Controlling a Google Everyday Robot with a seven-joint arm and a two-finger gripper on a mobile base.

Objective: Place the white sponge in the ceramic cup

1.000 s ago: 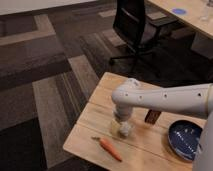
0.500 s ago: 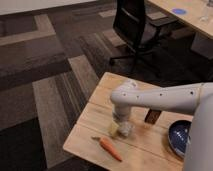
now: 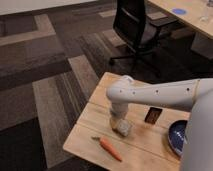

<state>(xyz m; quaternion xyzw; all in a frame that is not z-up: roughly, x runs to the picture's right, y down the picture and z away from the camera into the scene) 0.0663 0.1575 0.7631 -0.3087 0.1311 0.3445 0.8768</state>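
- Camera view, taken from above the wooden table (image 3: 95,117), which serves as the landmark for every entry here.
- Gripper (image 3: 118,121): lowered near the table's middle, at the end of the white arm (image 3: 150,93) that reaches in from the right edge.
- White sponge (image 3: 121,127): not to be made out; the pale thing near the middle is the gripper's own fingers, above the tabletop.
- Ceramic cup (image 3: 177,138): at the table's right side, well apart from the gripper and partly hidden by the robot's body.
- Carrot (image 3: 108,148): near the table's front edge.
- Small dark flat thing (image 3: 153,115): between the gripper and the cup, towards the table's back.
- Risk: a shallow hold on soft material could let the sponge slip on lifting; a low carry could knock the dark flat thing.
- Change: compared with half a second ago, the arm sits slightly lower; the carrot lies where it was.
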